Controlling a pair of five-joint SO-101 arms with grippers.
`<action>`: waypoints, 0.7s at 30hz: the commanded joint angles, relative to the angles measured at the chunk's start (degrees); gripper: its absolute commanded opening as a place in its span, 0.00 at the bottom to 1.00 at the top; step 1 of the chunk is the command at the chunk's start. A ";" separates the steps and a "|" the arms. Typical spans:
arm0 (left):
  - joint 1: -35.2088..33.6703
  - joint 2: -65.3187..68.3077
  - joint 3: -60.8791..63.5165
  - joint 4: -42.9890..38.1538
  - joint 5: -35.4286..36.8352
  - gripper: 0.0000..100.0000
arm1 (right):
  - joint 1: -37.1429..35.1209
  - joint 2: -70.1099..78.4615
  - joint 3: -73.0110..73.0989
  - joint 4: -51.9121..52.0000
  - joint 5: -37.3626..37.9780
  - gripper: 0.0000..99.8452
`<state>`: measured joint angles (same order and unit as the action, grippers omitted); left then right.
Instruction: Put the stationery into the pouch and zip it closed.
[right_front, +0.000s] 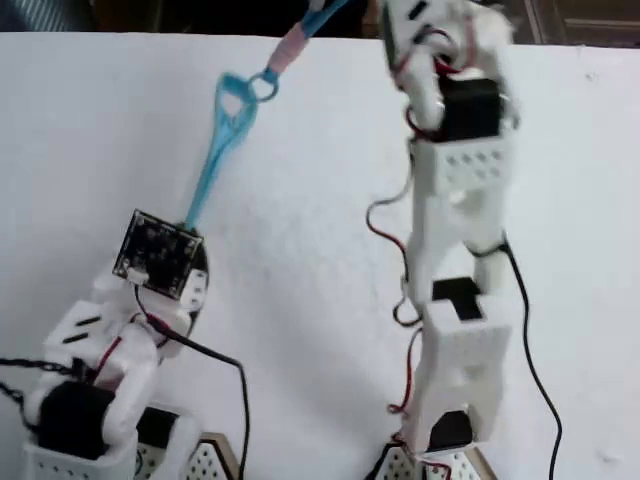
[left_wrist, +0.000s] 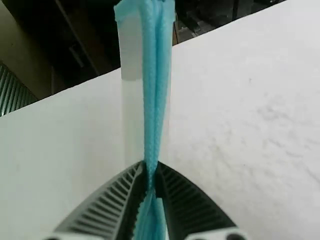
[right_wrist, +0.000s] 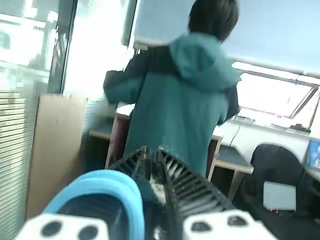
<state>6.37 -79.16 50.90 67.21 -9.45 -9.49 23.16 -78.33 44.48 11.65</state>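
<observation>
A light blue strap (right_front: 218, 150) runs taut across the white table (right_front: 300, 250) to a small ring (right_front: 262, 86). From the ring a pink strip (right_front: 290, 45) leads to a blue piece at the back edge. My left gripper (left_wrist: 150, 172) is shut on the near end of the strap (left_wrist: 152, 90), low at the front left (right_front: 185, 235). The right arm (right_front: 455, 170) stretches to the back edge. My right gripper (right_wrist: 152, 152) is raised off the table with its jaws together. A loop of blue strap (right_wrist: 95, 192) lies against one finger, and something small and pale is pinched between them.
Black and red cables (right_front: 385, 250) trail along both arms near the front. The table's back edge (right_front: 150, 35) drops off into a dark room.
</observation>
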 joint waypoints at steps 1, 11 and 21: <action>3.30 -0.13 4.57 -7.30 1.23 0.02 | 0.57 -8.31 -2.11 4.44 -0.35 0.02; 4.09 -0.40 9.49 -11.43 15.38 0.21 | -13.49 -8.04 -1.93 20.97 -5.36 0.02; -1.63 -0.40 -7.03 -0.18 21.10 0.23 | -13.76 -2.68 -2.46 20.88 -10.46 0.02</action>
<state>6.73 -79.16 49.58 66.59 11.03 -22.68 20.79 -79.21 65.14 2.42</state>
